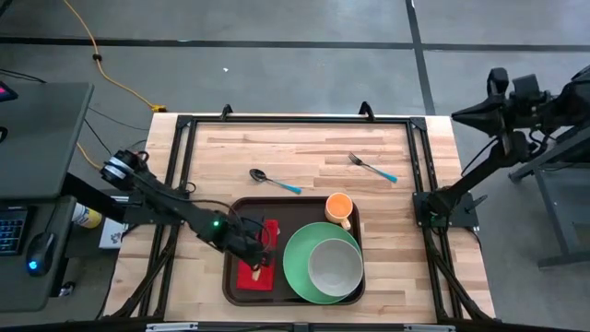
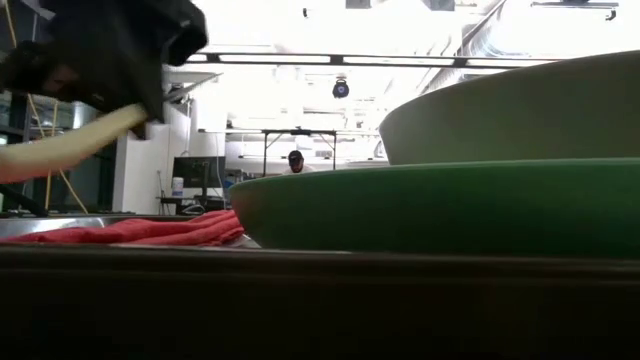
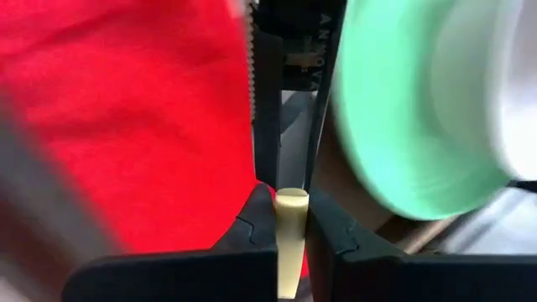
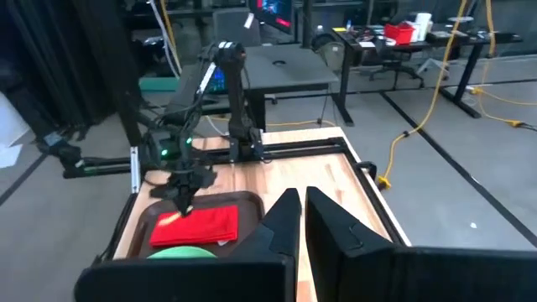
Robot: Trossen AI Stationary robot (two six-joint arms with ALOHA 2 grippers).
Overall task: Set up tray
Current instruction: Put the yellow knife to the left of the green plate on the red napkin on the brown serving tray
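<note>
The dark brown tray (image 1: pixel 241 210) lies at the table's near middle. On it are a red napkin (image 1: pixel 251 278), a green plate (image 1: pixel 300 254) with a pale bowl (image 1: pixel 335 266) in it, and an orange cup (image 1: pixel 339 207). My left gripper (image 1: pixel 262 247) hovers over the napkin, shut on a cream-handled utensil (image 3: pixel 291 226). In the low view the cream handle (image 2: pixel 70 145) slants above the napkin (image 2: pixel 150 232). My right gripper (image 4: pixel 302 220) waits shut, off the table beyond its far right corner. My left gripper pinches the utensil's cream handle (image 3: pixel 291 211) between its two fingers (image 3: pixel 252 231), which lie across it. It comes from above, slanting from the table's left. The utensil is lifted clear over the red napkin, and the handle's free end (image 1: pixel 255 271) sticks out toward the near edge.
A blue-handled spoon (image 1: pixel 275 181) and a blue-handled fork (image 1: pixel 371 167) lie on the bare wood beyond the tray. A black frame (image 1: pixel 295 120) runs round the table. A desk with a keyboard stands off the left side.
</note>
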